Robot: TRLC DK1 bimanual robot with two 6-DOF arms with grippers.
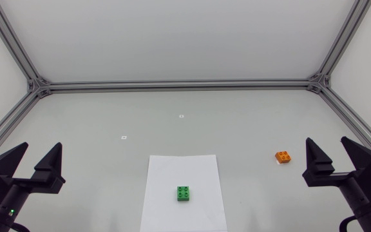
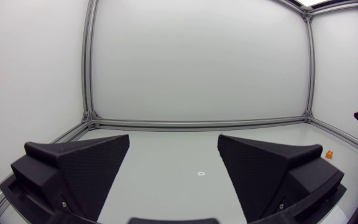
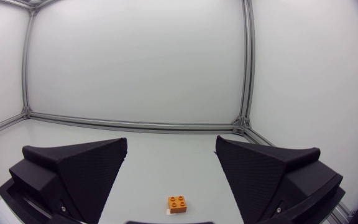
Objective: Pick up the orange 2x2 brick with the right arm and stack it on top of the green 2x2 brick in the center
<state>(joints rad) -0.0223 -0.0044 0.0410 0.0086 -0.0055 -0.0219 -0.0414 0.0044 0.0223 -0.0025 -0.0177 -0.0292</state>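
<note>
The orange 2x2 brick (image 1: 283,156) lies on the table at the right, just left of my right gripper (image 1: 330,153), which stands open with nothing in it. In the right wrist view the orange brick (image 3: 178,204) sits on the table ahead of and between the open fingers (image 3: 79,171). The green 2x2 brick (image 1: 184,193) rests on a white sheet of paper (image 1: 172,171) in the middle near the front. My left gripper (image 1: 38,160) is open and empty at the left. From the left wrist view the orange brick (image 2: 329,154) is a small speck far off beside the gripper.
Aluminium frame rails (image 1: 179,84) run along the back and sides of the table. Two small white markers (image 1: 181,116) (image 1: 124,137) lie on the surface behind the paper.
</note>
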